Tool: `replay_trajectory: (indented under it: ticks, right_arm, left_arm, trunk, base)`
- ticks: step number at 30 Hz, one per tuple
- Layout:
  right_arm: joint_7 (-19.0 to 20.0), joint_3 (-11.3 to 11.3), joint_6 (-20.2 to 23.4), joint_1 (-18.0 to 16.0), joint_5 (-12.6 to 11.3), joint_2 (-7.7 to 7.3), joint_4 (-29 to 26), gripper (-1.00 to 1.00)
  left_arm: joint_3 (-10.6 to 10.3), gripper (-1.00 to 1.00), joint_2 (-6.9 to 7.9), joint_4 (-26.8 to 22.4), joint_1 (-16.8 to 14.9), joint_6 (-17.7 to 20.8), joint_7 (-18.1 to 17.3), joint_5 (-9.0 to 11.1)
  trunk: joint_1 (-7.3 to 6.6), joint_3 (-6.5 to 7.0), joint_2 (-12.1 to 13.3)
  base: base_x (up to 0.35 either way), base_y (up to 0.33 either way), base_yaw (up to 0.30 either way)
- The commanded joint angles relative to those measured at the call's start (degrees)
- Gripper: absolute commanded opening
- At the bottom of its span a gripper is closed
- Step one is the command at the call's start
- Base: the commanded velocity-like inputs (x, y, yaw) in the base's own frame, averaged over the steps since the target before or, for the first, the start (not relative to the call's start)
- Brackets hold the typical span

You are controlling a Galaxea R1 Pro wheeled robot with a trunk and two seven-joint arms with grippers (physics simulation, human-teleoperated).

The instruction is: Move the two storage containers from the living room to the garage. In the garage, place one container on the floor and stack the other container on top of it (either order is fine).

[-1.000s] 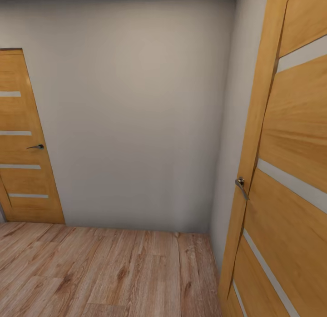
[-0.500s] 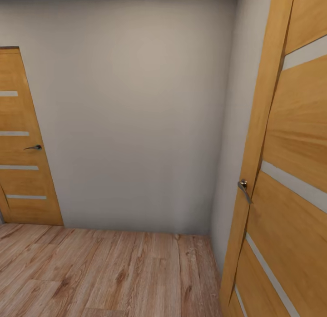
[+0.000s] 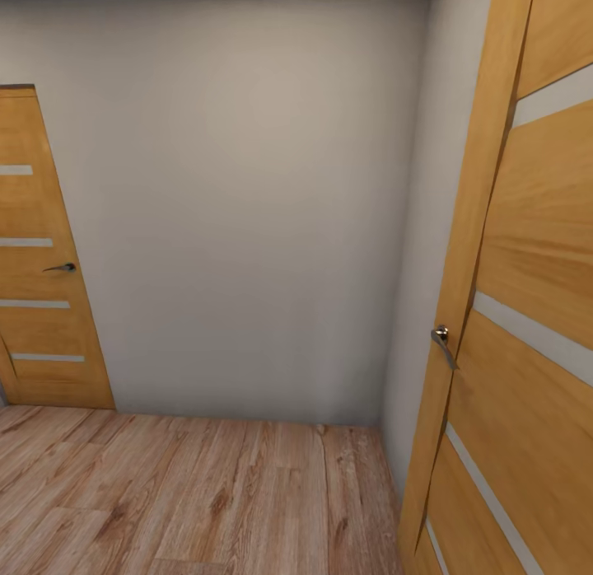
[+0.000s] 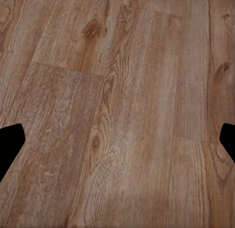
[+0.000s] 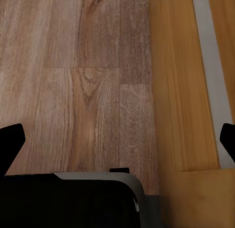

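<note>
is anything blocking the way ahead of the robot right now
A grey wall faces the robot beyond the wood floor. A door stands to the left and a nearer door close on the right. Both hands are open, over floor.

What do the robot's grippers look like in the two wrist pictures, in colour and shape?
The left gripper has flat black fingertips with angled, cut-off corners, set wide apart over wood floor. The right gripper has the same black angular fingertips. Below them sits a rounded black body part with a light grey edge.
</note>
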Motion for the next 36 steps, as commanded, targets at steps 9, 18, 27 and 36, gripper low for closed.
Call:
replay_trajectory:
  ticks: [9, 18, 27, 36]
  right_arm:
    - [0.2, 0.4, 0.0, 0.0, -0.5, -0.03, -0.1, 1.00]
    - [0.2, 0.4, 0.1, 0.0, -0.4, -0.03, -0.1, 1.00]
    - [0.2, 0.4, 0.1, 0.0, -0.4, -0.03, -0.1, 1.00]
    - [0.1, 0.4, 0.1, 0.0, -0.4, -0.01, -0.1, 1.00]
  left_arm:
    - [-0.3, 1.00, -0.02, 0.3, -0.1, -0.3, -0.2, 0.5]
    - [-0.3, 1.00, -0.11, 0.2, -0.1, -0.3, -0.2, 0.5]
    - [-0.3, 1.00, -0.14, 0.3, -0.1, -0.3, -0.2, 0.5]
    - [-0.3, 1.00, -0.20, 0.3, -0.1, -0.3, -0.2, 0.5]
  trunk:
    - [0.01, -0.06, 0.0]
    - [0.01, -0.06, 0.0]
    - [0.01, -0.06, 0.0]
    - [0.01, -0.06, 0.0]
  base:
    - [0.079, 0.063, 0.000]
    - [0.012, 0.010, 0.000]
    - [0.055, -0.038, 0.000]
    - [0.016, -0.012, 0.000]
